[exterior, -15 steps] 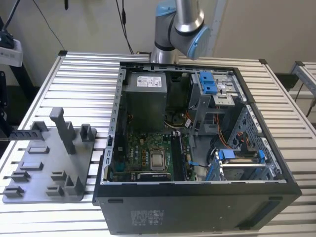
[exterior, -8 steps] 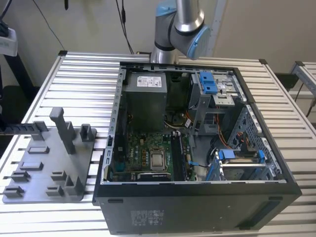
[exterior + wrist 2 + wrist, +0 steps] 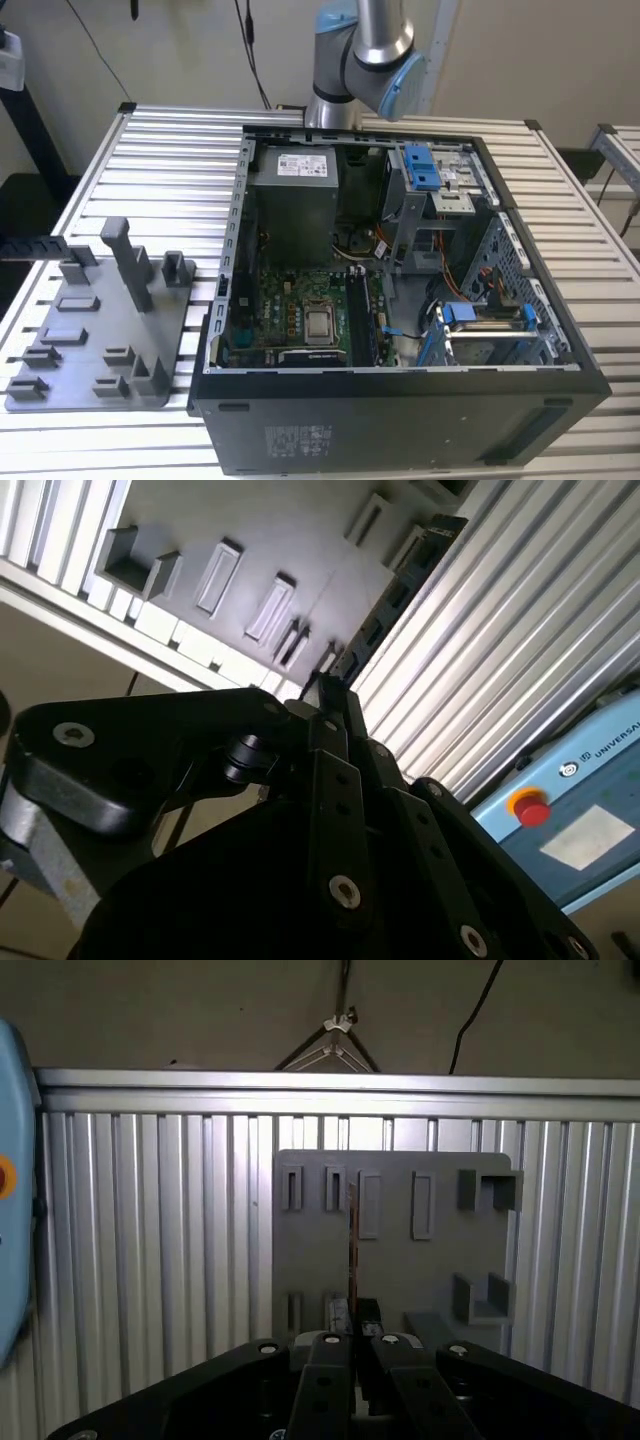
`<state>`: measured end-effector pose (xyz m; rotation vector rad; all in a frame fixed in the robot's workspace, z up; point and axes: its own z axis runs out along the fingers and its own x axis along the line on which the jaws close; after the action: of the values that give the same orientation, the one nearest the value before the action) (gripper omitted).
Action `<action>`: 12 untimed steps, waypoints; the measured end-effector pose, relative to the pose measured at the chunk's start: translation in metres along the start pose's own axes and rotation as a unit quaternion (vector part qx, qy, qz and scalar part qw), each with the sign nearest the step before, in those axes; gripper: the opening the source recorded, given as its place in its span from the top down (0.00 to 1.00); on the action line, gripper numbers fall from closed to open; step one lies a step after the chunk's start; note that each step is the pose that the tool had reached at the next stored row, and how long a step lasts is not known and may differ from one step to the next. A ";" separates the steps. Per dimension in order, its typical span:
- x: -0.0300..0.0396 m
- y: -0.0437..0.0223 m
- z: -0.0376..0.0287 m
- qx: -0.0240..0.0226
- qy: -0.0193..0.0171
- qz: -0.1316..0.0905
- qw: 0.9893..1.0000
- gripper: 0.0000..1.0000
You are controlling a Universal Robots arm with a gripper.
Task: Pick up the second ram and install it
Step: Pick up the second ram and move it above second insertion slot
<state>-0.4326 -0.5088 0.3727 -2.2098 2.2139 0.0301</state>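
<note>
Ribbed alu table (image 3: 160, 160) carries grey tray (image 3: 65, 392), lower left of exterior view, & open PC case (image 3: 400, 425). Second ram (image 3: 352, 1230) is pinched near its middle by the narrow claw (image 3: 355, 1332), seen against the tray. Risk: strip can be tilted in so short a grip, and the slot is then missed. Long axis runs crosswise to the claw, above the tray.

The silver arm (image 3: 375, 30) has pale-blue joint caps and black fingers (image 3: 322, 1400) with silver screws.
</note>
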 end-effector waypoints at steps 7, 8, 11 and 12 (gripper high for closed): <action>-0.0003 0.0001 -0.0136 0.000 0.000 0.000 1.000 0.86; -0.0003 0.0001 -0.0154 0.000 0.000 0.000 1.000 0.86; -0.0005 0.0001 -0.0210 0.000 0.000 0.000 1.000 0.86; -0.0005 0.0001 -0.0231 0.000 0.000 0.000 1.000 0.86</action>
<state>-0.4326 -0.5088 0.3958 -2.2098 2.2139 0.0301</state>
